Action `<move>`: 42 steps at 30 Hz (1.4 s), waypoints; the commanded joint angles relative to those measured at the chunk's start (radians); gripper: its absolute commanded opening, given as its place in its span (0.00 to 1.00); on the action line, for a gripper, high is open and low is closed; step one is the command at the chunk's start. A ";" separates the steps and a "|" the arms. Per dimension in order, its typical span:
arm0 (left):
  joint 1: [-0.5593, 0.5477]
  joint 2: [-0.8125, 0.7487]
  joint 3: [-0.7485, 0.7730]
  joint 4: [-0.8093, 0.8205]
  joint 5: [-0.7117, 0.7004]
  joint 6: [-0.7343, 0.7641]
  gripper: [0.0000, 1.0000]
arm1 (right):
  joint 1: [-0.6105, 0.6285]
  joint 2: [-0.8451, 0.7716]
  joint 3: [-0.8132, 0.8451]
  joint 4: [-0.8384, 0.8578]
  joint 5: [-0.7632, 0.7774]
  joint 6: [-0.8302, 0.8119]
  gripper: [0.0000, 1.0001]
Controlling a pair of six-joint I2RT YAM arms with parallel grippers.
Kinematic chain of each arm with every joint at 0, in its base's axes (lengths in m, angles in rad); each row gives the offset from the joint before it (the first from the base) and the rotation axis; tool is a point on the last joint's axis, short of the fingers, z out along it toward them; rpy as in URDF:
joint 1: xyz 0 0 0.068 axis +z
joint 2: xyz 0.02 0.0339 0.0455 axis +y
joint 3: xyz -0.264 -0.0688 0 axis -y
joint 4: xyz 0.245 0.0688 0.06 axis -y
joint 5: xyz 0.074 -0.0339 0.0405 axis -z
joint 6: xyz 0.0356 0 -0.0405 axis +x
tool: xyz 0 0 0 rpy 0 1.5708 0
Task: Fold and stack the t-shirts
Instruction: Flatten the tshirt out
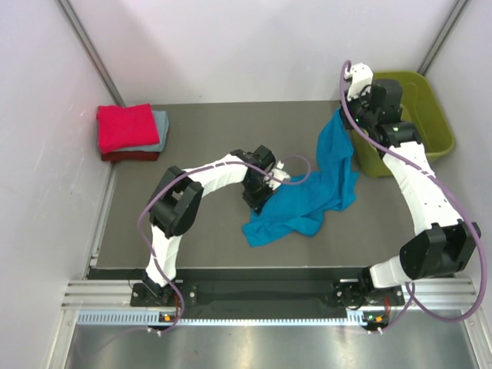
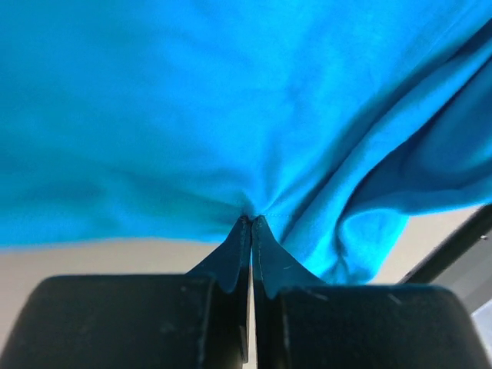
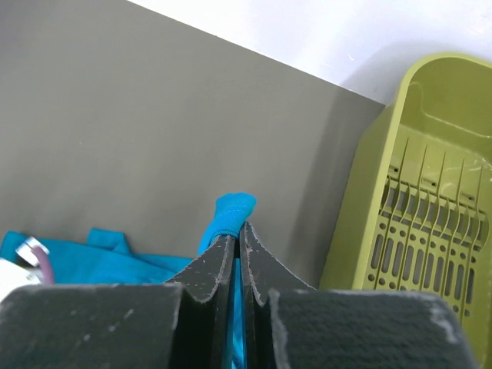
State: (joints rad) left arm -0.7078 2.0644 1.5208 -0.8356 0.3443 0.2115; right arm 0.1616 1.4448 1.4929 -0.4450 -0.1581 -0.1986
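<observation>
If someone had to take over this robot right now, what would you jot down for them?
Left gripper: shut on the teal shirt, low by the table.
Right gripper: shut on the same shirt's edge, raised beside the green basket.
Teal shirt: unfolded, hanging between the grippers, lower part crumpled on the table.
Done: red shirt folded, lying on a folded grey-blue shirt, far left corner.
Left: spread and fold the teal shirt, add it to that stack.
</observation>
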 commanded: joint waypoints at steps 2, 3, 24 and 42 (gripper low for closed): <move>0.054 -0.170 0.129 -0.064 -0.125 0.049 0.00 | 0.004 0.002 0.062 0.048 -0.006 0.004 0.00; 0.073 -0.185 0.194 -0.085 -0.137 0.072 0.00 | 0.004 0.003 0.067 0.049 -0.004 0.004 0.00; 0.146 -0.739 0.153 -0.310 -0.173 0.226 0.00 | 0.021 -0.222 0.156 -0.099 -0.124 0.045 0.00; 0.309 -1.109 0.133 0.001 -0.054 0.173 0.00 | 0.039 -0.535 0.343 -0.043 -0.023 -0.056 0.00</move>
State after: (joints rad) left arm -0.4072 0.9180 1.7161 -0.9321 0.2951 0.4049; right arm 0.1936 0.8207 1.8477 -0.4816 -0.2096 -0.2619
